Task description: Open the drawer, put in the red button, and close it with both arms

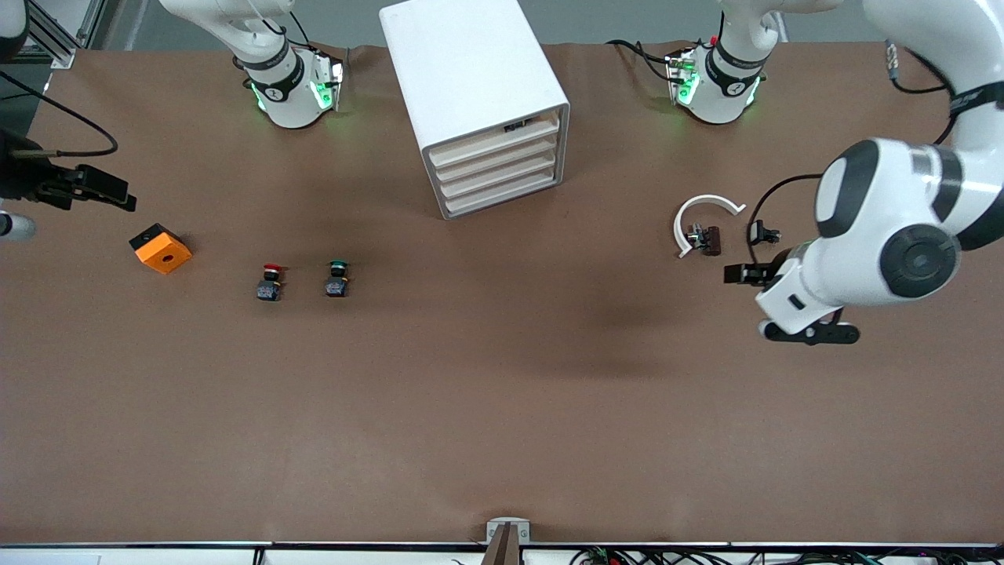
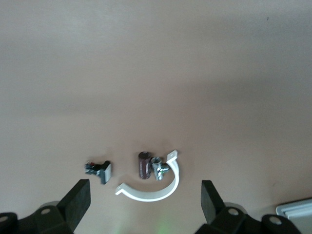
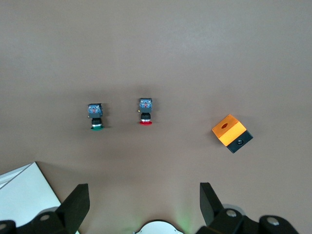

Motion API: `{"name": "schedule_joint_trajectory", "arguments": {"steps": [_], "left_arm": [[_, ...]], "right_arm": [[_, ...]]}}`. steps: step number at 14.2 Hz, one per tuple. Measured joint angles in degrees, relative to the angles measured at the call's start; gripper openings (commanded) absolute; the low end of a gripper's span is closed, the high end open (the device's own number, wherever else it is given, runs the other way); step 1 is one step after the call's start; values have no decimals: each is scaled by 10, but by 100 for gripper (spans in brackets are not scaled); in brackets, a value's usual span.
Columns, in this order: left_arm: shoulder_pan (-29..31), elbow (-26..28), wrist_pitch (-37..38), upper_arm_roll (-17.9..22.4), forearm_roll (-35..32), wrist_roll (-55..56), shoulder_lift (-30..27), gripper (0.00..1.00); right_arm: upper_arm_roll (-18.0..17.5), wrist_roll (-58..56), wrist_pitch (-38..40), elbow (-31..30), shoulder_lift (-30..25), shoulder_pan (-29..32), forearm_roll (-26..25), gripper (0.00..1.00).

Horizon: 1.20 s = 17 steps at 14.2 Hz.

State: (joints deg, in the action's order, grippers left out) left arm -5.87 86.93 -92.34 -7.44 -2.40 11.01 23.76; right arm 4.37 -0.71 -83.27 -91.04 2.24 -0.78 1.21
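While all four drawers of the white cabinet sit pushed in, the drawer at the top shows its cream front strip flush with the others. This cabinet stands near the worktop edge along which the arm bases are mounted, about midway between the two bases.

The red button lies on the worktop toward the right arm's end, nearer to the front camera than the cabinet. Just beside it, toward the middle of the worktop, lies the green button, the two apart. An orange cube with a round hole rests closer still to the right arm's end, a little farther from the camera than the buttons.

The right tool hangs above the worktop edge at the right arm's end, over bare surface near the orange cube, fingers spread wide and gripping nothing. In its wrist view the red button lies between the green button and the cube.

The left tool hovers over the left arm's end of the worktop, released and empty, its fingers wide apart. Just beside it lie a white curved clip, a small dark cylinder with a metal piece inside the clip's curve, and a small black part.
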Motion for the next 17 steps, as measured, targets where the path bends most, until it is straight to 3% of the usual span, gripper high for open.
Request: {"name": "schedule_joint_trajectory", "arguments": {"steps": [5,9,17], "left_arm": [[-32,-1,-11,-2,57,165,62,100],[-84,-3,-11,-3,132,409,106,100],[-156,-10,-27,-4,194,727,178,100]], "right_arm": [[-1,0,0,3,23,0,0,100],[-3,12,-28,-19,26,-2,8,100],[-6,41,-257,-248,-23,-6,26,100]]}}
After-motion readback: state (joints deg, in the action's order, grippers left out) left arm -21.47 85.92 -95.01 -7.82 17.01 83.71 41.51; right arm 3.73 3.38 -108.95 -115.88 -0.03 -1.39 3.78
